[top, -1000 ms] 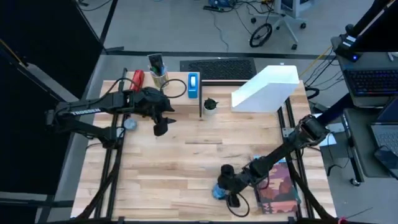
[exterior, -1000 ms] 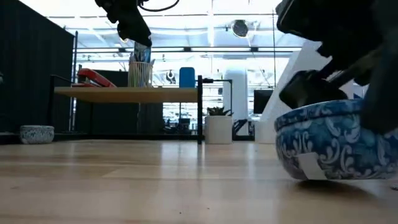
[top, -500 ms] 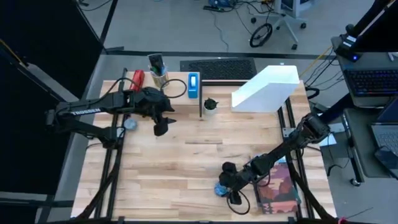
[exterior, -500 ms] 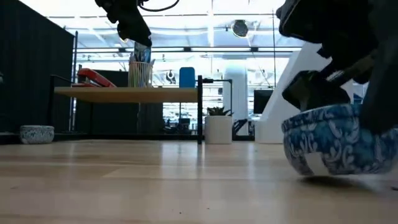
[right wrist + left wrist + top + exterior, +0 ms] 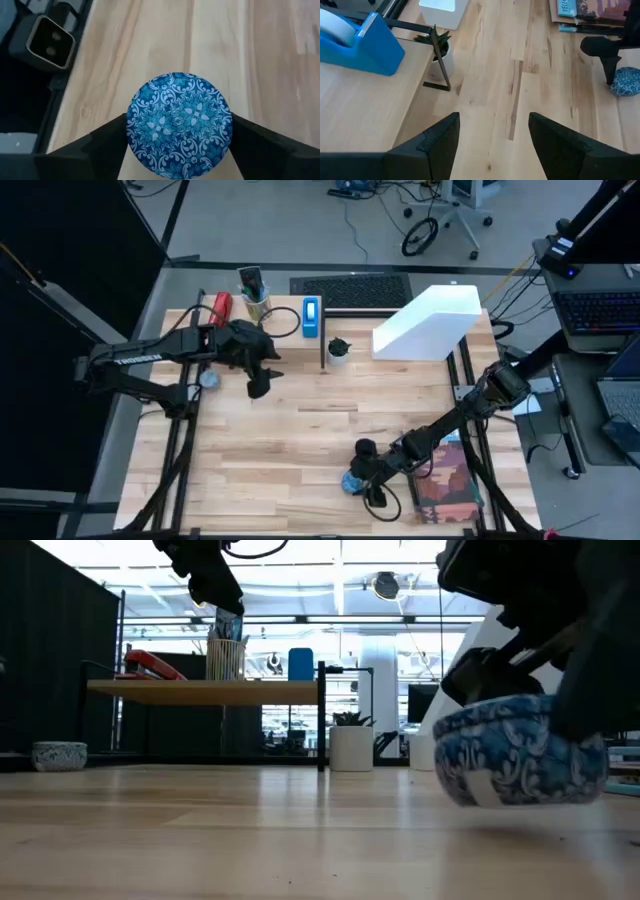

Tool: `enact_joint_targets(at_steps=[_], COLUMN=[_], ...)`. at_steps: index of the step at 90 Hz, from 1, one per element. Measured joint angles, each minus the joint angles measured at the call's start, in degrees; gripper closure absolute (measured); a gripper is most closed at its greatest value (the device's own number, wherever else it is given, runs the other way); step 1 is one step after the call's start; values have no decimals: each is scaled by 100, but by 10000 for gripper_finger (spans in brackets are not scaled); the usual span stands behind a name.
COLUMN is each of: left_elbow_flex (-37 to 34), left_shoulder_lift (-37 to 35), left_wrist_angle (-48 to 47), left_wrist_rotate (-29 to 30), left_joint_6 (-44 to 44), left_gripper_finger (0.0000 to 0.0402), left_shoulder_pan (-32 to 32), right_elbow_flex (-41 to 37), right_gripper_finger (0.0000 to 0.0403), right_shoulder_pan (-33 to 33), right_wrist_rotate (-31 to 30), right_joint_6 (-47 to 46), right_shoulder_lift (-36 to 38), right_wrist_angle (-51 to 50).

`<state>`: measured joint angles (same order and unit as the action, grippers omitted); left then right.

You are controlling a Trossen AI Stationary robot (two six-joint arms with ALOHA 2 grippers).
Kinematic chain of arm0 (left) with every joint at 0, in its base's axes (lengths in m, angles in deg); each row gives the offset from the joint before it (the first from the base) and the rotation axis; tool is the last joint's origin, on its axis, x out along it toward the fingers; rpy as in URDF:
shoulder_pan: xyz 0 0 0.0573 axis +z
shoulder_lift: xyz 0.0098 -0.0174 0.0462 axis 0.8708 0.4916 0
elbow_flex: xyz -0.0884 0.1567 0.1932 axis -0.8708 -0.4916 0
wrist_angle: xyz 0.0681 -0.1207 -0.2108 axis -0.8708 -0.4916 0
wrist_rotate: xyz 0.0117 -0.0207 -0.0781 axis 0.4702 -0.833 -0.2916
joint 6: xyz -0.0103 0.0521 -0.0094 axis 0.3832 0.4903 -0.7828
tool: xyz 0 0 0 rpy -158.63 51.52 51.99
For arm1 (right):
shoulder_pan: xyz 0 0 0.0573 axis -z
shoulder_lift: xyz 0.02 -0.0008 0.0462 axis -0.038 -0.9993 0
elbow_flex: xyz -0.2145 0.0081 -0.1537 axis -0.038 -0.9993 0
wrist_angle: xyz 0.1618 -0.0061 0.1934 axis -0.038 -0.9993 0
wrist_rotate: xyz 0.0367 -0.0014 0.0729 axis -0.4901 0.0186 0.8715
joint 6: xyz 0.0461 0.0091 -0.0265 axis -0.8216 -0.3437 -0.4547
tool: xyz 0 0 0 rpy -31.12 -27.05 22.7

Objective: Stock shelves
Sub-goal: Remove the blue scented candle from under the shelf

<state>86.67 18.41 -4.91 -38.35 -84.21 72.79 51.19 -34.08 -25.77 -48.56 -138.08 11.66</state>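
The left dark six-joint arm is extended from the worktop's left edge toward its far side, and its two-finger left gripper (image 5: 258, 383) is held with fingers (image 5: 432, 145) spread wide apart. The right dark arm is stretched from the right edge toward the near edge, where the right gripper (image 5: 356, 478) is closed around a blue patterned bowl (image 5: 178, 124).

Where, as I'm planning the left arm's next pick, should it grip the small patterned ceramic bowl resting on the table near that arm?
By the outer sides of the small patterned bowl, straight down from above, one finger on each side: it stands upright, and its low rounded wall would likely slip from a side pinch.
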Motion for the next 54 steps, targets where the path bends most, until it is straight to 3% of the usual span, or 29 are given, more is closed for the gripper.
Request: enact_joint_targets(at_steps=[37,54], left_elbow_flex=[0,0], left_shoulder_lift=[0,0], left_wrist_angle=[0,4], left_wrist_rotate=[6,42], left_joint_6=[-26,-28], left_gripper_finger=[178,178], left_shoulder_pan=[2,2], right_elbow_flex=[7,7], right_gripper_finger=[17,10], right_shoulder_pan=[105,362], right_wrist_rotate=[99,726], right_joint_6=[243,259], right_shoulder_lift=[29,393], right_wrist_angle=[-330,-756])
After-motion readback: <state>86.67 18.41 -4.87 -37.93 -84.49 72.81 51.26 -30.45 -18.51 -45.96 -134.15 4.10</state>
